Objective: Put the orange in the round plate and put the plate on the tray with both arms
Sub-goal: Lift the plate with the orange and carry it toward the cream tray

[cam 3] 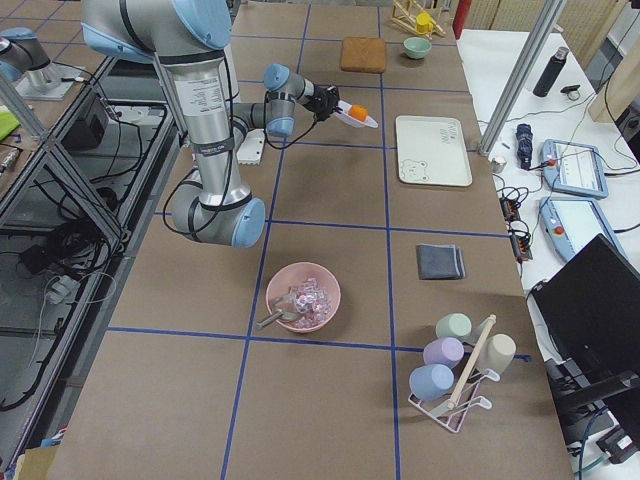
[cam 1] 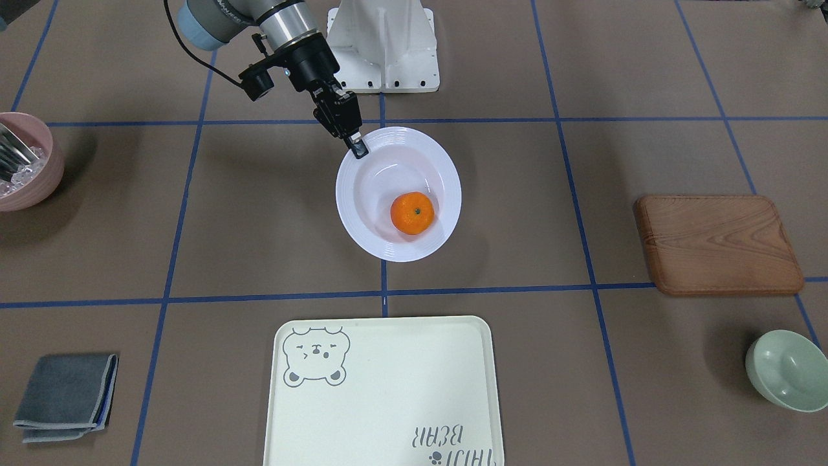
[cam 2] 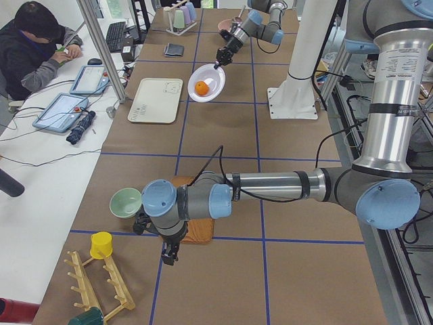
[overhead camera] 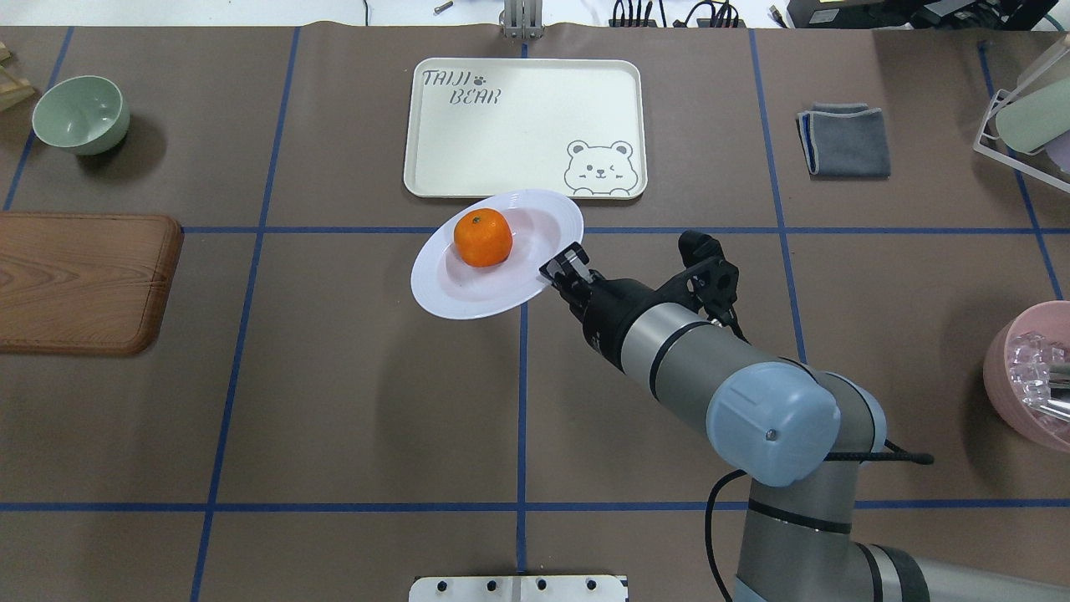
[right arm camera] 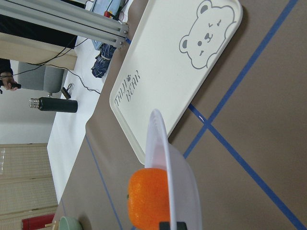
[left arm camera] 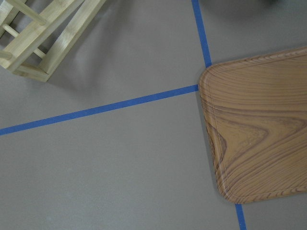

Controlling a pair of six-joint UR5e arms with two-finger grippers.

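the left gripper (cam 2: pixel 168 255) shows only as a small dark shape at the near arm's end in the left side view, high over the counter (cam 1: pixel 259 213) beside the wooden board (cam 1: pixel 718 244); whether it is released or clenched i cannot tell. its own camera sees only board grain, blue tape and a corner of a bamboo rack (left arm camera: pixel 60 43). the right wrist view catches the round plate (cam 1: pixel 388 162) edge-on, with the fingertips cut off at the bottom edge. the pink bowl (cam 1: pixel 26 171) is cropped by the frame. matte brown paper gridded with blue tape covers the counter, and a person (cam 2: pixel 30 51) sits alongside over tablets. the right gripper (cam 1: pixel 359 147) is clenched on the plate's ridged rim, holding the glossy white plate tilted off the counter, short of the tray (cam 1: pixel 388 395). the orange (cam 1: pixel 412 213) sits in the plate's well. the cream tray, rounded at its corners, carries a grey bear face. a mint-green bowl (cam 1: pixel 789 370) and a folded grey cloth (cam 1: pixel 65 396) lie well apart.
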